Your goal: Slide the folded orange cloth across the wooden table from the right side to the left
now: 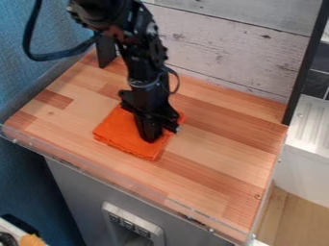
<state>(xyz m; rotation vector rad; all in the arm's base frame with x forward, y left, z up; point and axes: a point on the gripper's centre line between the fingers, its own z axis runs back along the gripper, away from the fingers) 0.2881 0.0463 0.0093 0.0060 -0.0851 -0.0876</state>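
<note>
One folded orange cloth (122,133) lies directly beneath the pincer (151,138), on the wooden counter (212,166). How wide the pincer stands, I cannot tell. Pressing too hard could crumple the cloth

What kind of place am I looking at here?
It looks like a play-kitchen or workshop test setup: a wood-patterned counter with a clear edging strip, a whitewashed plank backdrop, and a black robot arm over a folded orange cloth.
</note>
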